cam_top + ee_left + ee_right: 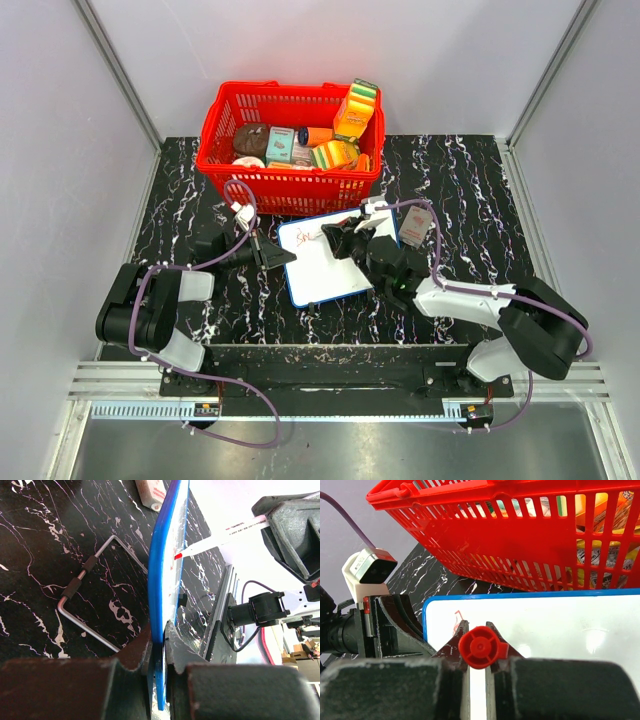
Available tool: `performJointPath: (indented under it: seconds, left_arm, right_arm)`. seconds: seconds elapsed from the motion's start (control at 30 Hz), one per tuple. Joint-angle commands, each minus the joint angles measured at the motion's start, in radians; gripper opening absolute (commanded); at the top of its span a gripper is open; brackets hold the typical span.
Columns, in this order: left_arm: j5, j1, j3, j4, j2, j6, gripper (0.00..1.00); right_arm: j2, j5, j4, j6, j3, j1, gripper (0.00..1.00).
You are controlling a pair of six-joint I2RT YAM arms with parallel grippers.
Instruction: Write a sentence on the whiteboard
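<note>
The whiteboard point(330, 268), white with a thin blue frame, lies tilted in the middle of the table, in front of the red basket. My left gripper point(283, 258) is shut on its left edge; in the left wrist view both fingers pinch the blue frame point(161, 580). My right gripper point(340, 236) hovers over the board's upper left part, shut on a marker whose red end cap point(480, 647) faces the camera. The marker's red tip point(178, 556) is at the board's face. A short red scrawl of the sentence point(303, 236) point(457, 620) shows near the top left corner.
The red basket point(225, 170) full of groceries stands right behind the board point(545, 625). A bent metal wire lies on the black marbled table beneath the board. An aluminium rail point(330, 380) runs along the near edge.
</note>
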Motion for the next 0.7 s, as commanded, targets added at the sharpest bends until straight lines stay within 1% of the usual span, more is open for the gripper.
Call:
performJointPath:
  seconds: [0.0, 0.3, 0.4, 0.67]
  left_arm:
    - [-0.052, -0.01, 0.012, -0.004, -0.002, 0.099, 0.0]
    - [-0.052, -0.01, 0.013, -0.005, -0.002, 0.099, 0.0]
    - [-0.05, -0.01, 0.013, -0.007, -0.004, 0.099, 0.0]
    - [-0.05, -0.01, 0.013, -0.005, -0.004, 0.101, 0.0]
  right_arm:
    - [-0.017, -0.009, -0.028, 0.007, -0.017, -0.008, 0.0]
    - [-0.083, -0.017, 0.021, 0.012, -0.009, -0.008, 0.0]
    - [-0.106, 0.001, 0.032, 0.007, -0.002, -0.01, 0.0]
    - [-0.055, 0.029, 0.004, -0.017, 0.063, -0.031, 0.0]
